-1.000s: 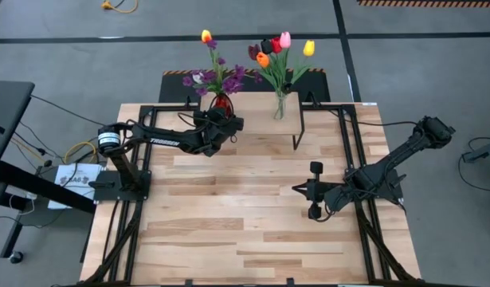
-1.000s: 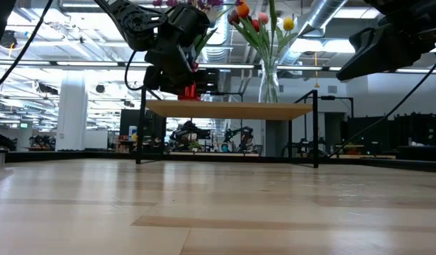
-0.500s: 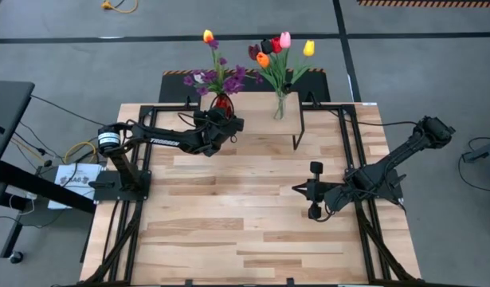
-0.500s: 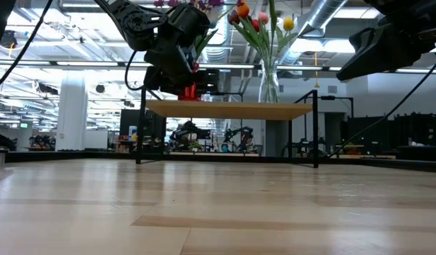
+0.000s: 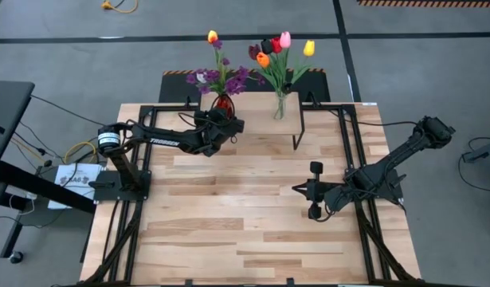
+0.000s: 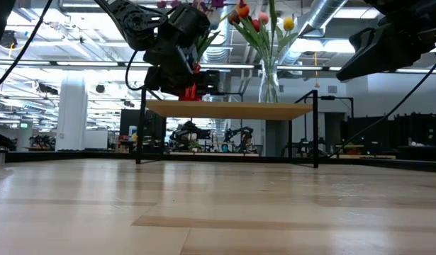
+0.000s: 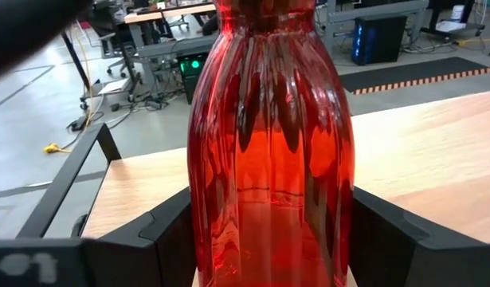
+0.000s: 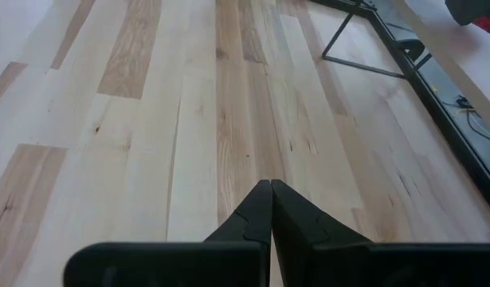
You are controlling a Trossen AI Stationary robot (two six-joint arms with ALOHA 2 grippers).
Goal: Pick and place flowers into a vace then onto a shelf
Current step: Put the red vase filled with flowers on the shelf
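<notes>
A red ribbed glass vase (image 7: 268, 143) holds purple sprigs and a yellow tulip (image 5: 219, 73). It stands upright over the left end of the shelf (image 5: 256, 108), with my left gripper (image 5: 225, 119) shut on it. In the low view the vase's foot (image 6: 189, 91) is just at the plank top (image 6: 232, 110); whether it rests there I cannot tell. A clear glass vase (image 5: 280, 108) of tulips (image 5: 278, 46) stands on the shelf's right part. My right gripper (image 8: 270, 187) hangs shut above the table's right half. My left gripper pinches the red vase's wide lower body (image 7: 205, 215) between its two fingers, one finger (image 7: 169, 235) on each side. The fingers come nearly level from the table's left and near side. The vase stays upright; its bottom is cut off by the picture's edge.
The shelf's thin black legs (image 5: 295, 134) stand on the plank tabletop (image 5: 229, 215), which has black frame rails (image 5: 352, 159) along its sides. The clear vase stands a short way to the right of the red one. Bare planks lie between the two arms.
The flower heads in the red vase have swayed a little toward the table's right, the yellow tulip most. Both arms have kept still.
</notes>
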